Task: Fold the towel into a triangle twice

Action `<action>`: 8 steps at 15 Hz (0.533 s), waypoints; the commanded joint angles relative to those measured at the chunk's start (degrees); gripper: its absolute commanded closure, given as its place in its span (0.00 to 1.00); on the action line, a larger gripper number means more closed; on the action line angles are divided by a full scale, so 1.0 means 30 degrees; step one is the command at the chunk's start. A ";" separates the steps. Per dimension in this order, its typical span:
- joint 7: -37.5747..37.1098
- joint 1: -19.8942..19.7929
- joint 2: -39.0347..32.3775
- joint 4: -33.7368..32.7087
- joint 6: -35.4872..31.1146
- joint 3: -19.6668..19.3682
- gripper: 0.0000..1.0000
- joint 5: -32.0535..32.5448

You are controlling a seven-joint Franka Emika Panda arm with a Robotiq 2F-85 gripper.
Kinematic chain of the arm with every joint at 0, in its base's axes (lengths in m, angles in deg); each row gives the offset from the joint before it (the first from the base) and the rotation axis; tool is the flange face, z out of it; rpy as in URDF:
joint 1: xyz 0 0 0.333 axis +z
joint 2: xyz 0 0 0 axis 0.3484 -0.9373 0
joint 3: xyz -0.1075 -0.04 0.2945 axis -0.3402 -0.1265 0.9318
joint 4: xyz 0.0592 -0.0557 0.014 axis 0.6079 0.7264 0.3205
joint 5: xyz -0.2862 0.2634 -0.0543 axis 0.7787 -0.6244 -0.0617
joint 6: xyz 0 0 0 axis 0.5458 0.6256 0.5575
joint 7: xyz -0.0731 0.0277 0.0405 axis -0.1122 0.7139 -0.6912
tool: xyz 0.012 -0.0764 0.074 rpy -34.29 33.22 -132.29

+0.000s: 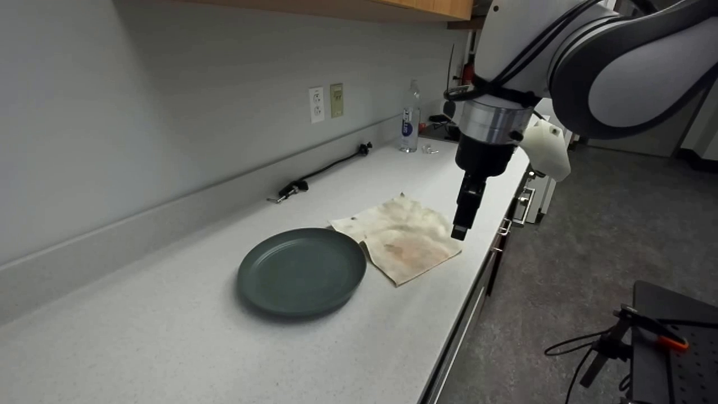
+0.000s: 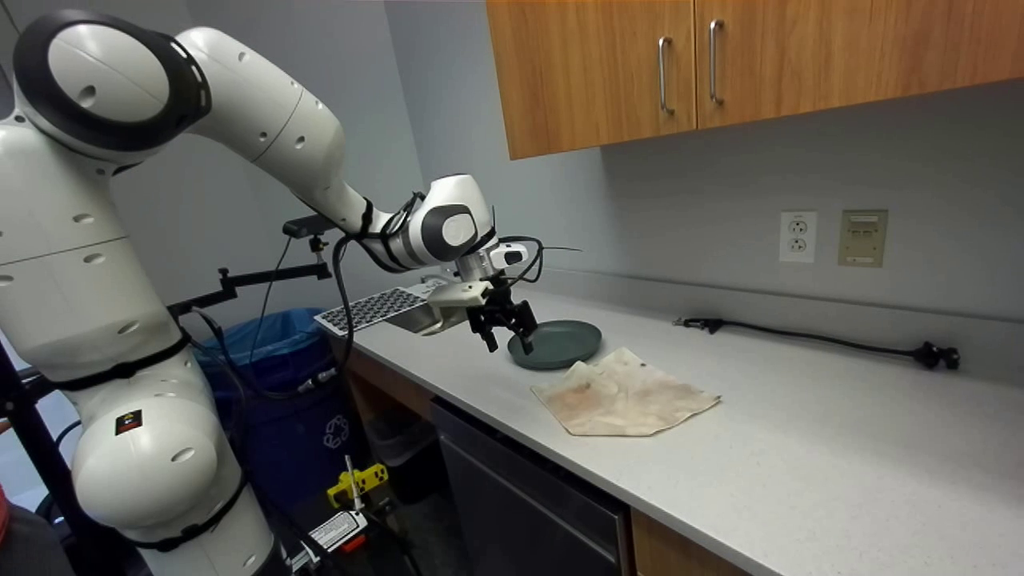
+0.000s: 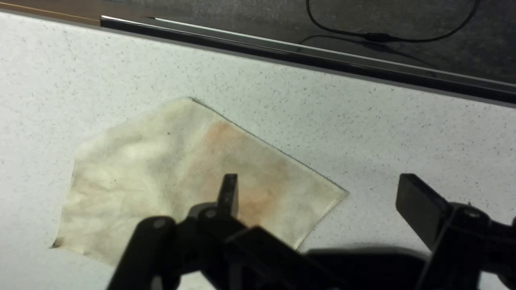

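Note:
The towel (image 1: 415, 230) is a cream-beige cloth with brownish-pink stains. It lies spread and wrinkled on the counter, with several corners showing, in both exterior views (image 2: 632, 400). It also shows in the wrist view (image 3: 161, 161), its lower part hidden behind a finger. The dark green plate (image 1: 303, 272) stands right beside the towel, by its wall-side edge, and shows in both exterior views (image 2: 556, 346). My gripper (image 3: 318, 181) is open and empty above the counter. In the wrist view one towel corner lies between its fingers. It hangs in the air in both exterior views (image 1: 459, 231) (image 2: 510, 342).
A black cord with clamps (image 1: 331, 168) lies along the wall. A clear bottle (image 1: 410, 120) stands farther back on the counter. The counter's front edge (image 3: 282, 60) drops to the floor. Wooden cabinets (image 2: 592, 80) hang overhead.

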 commanded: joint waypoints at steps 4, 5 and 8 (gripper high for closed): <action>0.1214 0.0462 -0.3288 -0.1161 -0.3465 -0.0297 0.00 0.0099; 0.1433 0.0525 -0.3969 -0.1496 -0.3934 -0.0267 0.00 0.0030; 0.2197 0.0665 -0.5647 -0.2554 -0.4702 -0.0112 0.00 -0.0424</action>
